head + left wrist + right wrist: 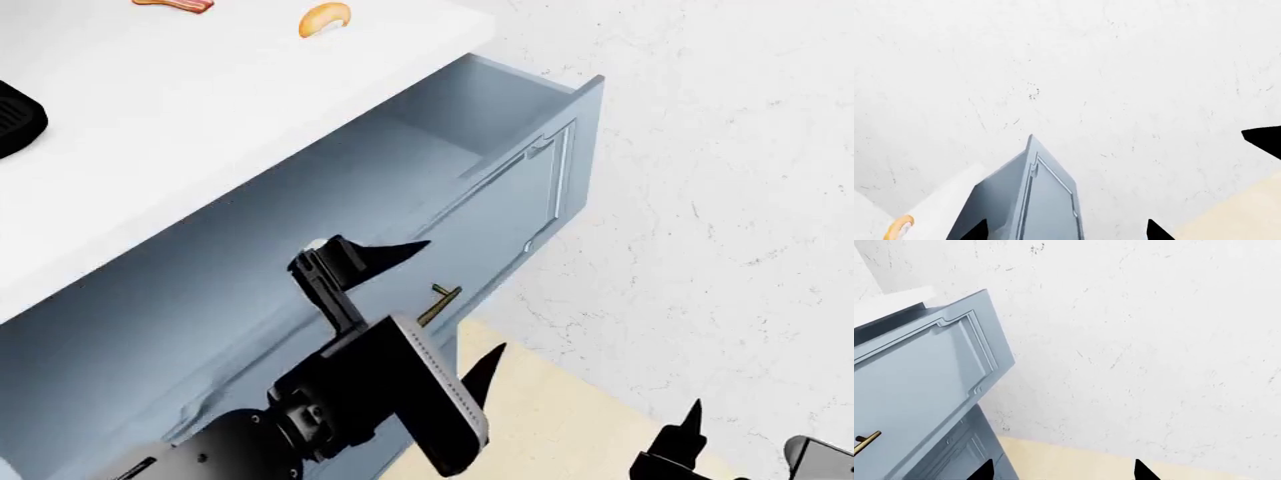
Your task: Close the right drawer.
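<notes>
The right drawer stands pulled far out from under the white counter, its plain blue-grey inside showing. Its moulded front carries a brass bar handle. My left gripper is open and empty in front of the drawer front, one finger on each side of the handle; I cannot tell if it touches. In the left wrist view the drawer front lies ahead of the open left gripper. My right gripper is open and empty, low and off to the right. The right wrist view shows the front, the handle and that gripper.
A croissant-like pastry, a strip of bacon and a black object lie on the counter. The wall is white marble, with a beige floor below the drawer. Another blue-grey cabinet front sits under the drawer.
</notes>
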`<state>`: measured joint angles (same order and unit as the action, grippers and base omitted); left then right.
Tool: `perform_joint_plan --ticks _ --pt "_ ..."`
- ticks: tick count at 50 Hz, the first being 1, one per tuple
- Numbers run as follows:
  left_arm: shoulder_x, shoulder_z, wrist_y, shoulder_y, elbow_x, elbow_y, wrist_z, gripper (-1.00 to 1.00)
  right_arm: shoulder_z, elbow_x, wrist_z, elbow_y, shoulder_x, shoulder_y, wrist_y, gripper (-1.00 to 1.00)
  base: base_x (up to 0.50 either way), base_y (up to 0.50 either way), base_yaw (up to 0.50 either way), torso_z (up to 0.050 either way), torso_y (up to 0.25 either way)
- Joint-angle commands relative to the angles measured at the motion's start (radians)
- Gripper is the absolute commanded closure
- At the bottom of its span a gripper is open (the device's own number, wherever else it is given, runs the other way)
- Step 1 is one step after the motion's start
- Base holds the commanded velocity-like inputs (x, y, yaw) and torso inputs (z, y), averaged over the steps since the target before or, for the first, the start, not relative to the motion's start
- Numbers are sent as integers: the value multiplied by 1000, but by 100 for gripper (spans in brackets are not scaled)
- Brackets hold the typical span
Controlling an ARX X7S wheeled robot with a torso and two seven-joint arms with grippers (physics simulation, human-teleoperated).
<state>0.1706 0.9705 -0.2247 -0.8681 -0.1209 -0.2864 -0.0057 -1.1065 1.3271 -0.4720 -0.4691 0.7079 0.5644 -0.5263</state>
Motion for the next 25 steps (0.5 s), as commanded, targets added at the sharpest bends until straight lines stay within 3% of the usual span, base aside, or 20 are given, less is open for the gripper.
perform_joint_plan --ticks 1,25 --pt "-7 24 3 32 6 -41 -9 -100 7 7 10 -2 -3 -3 2 -100 0 0 0 0 0" --pt "-53 58 78 45 9 -244 10 -100 19 16 22 -6 -5 -9 7 -100 0 0 0 0 0"
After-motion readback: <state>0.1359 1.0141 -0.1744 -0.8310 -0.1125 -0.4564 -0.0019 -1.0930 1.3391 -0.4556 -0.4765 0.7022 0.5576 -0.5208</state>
